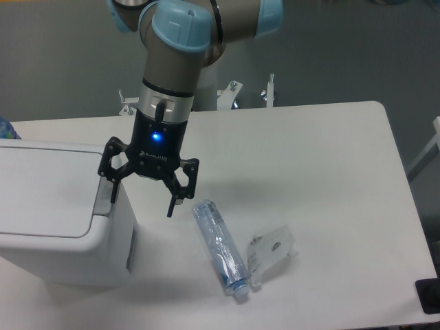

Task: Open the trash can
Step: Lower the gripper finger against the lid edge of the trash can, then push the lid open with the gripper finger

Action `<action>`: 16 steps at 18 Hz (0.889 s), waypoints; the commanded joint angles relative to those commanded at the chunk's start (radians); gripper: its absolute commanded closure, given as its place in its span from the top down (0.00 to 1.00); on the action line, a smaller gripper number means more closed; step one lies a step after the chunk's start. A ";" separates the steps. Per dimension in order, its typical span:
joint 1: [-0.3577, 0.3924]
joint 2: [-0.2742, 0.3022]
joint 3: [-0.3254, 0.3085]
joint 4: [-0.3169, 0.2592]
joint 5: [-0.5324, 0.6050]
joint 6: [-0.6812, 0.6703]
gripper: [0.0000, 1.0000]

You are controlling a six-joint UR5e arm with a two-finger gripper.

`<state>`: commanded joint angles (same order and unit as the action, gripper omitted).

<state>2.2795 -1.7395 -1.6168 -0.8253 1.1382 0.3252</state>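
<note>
From my station I see the trash can (pixel 58 206) at the left edge of the table (pixel 309 158), its flat white lid down and the grey push tab (pixel 103 198) on its right rim; the gripper (pixel 141 201) hangs spread wide, holding nothing, one fingertip (pixel 113 196) at the tab, though I cannot tell whether it touches, the other over bare table. A clear bottle (pixel 221 247) lies on its side just right of the claw; a small clear packet (pixel 272 249) rests beside it.

The arm (pixel 175 65) reaches down from above, its gripper (pixel 141 200) pointing downward with jaws spread wide.
</note>
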 joint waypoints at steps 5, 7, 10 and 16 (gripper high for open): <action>-0.006 0.002 0.005 0.000 -0.002 -0.005 1.00; -0.018 0.002 0.002 0.000 0.000 -0.014 1.00; -0.020 -0.002 0.000 0.000 0.002 -0.015 1.00; -0.020 -0.006 0.003 0.000 0.006 -0.015 1.00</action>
<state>2.2596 -1.7457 -1.6137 -0.8253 1.1443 0.3099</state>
